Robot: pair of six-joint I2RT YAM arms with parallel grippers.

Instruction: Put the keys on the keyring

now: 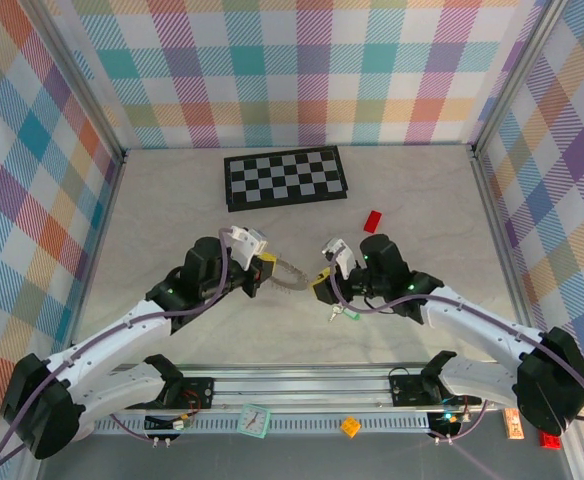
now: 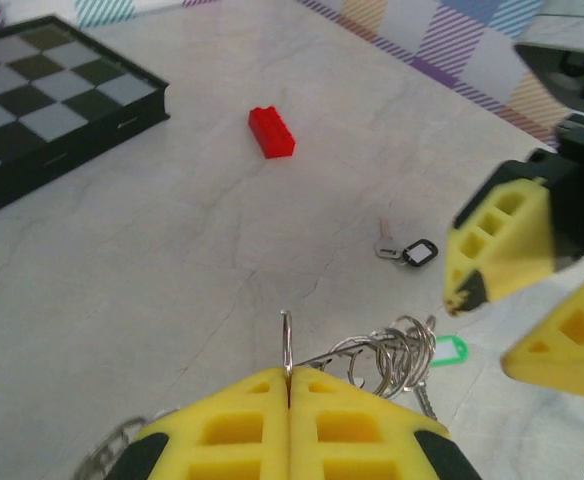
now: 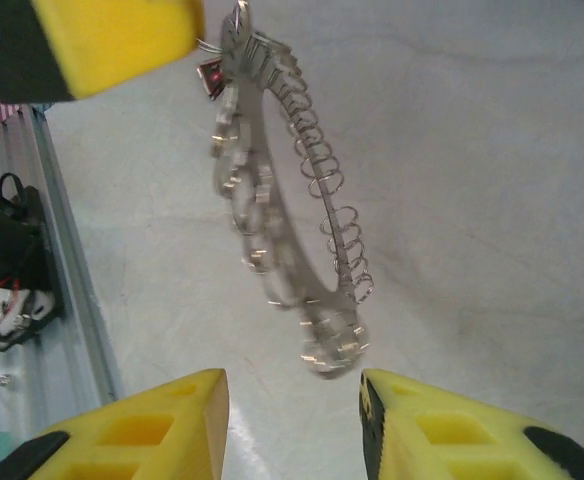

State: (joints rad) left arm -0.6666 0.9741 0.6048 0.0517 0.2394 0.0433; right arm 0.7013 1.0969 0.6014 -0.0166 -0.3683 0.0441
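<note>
Your left fingers (image 2: 234,425) are clamped on the keyring (image 3: 255,240), holding it on edge above the surface (image 2: 172,260). Your right fingers (image 3: 442,430) stand open, just short of its free end. Beyond, the green key (image 2: 450,350) and black key (image 2: 417,251) lie loose on the surface; farther, a red block (image 2: 271,131), then the board (image 2: 42,110).

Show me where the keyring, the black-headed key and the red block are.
keyring (image 3: 255,235), right wrist view, on its flat metal band.
black-headed key (image 2: 417,253), left wrist view, on its black head.
red block (image 2: 272,132), left wrist view, on its top face.
</note>
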